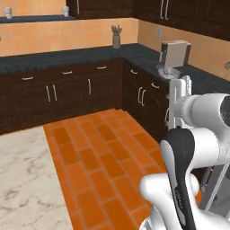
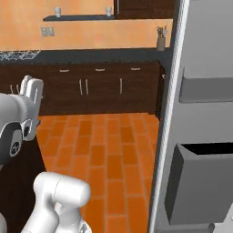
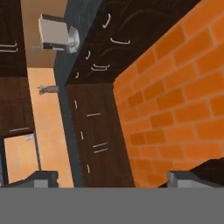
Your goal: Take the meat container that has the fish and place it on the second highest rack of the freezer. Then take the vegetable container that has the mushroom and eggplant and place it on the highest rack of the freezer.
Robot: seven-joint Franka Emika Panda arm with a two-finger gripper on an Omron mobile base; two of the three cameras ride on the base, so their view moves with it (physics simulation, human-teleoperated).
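Two dark fingertips (image 3: 43,178) stood far apart at the bottom of the hand view, the gripper (image 3: 113,179) spread to its full width with nothing between them. It looked out over the orange brick floor (image 3: 175,87) at 2 o'clock and a run of dark wood cabinets (image 3: 103,127) with pale bar handles through the middle.

Freezer door (image 2: 200,123) stood open at 3 o'clock in the right base view: grey, seen from its inner face, with two dark grey door bins, one (image 2: 207,88) at 2 o'clock and a deeper one (image 2: 200,182) at 4 o'clock. Freezer racks and the food containers were out of sight from where I stood.

From the left base view, the white arm (image 1: 197,134) rose at 4 o'clock, dark joint cover facing the camera. A coffee machine (image 1: 174,56) sat on the dark counter (image 1: 58,57) at 1 o'clock, beyond the arm. A utensil holder (image 1: 116,39) stood in the counter's corner at 12 o'clock. A white marble-look countertop stood over the orange brick at 8 o'clock.

A wall shelf (image 2: 77,18) carried two small cups at 11 o'clock in the right base view.
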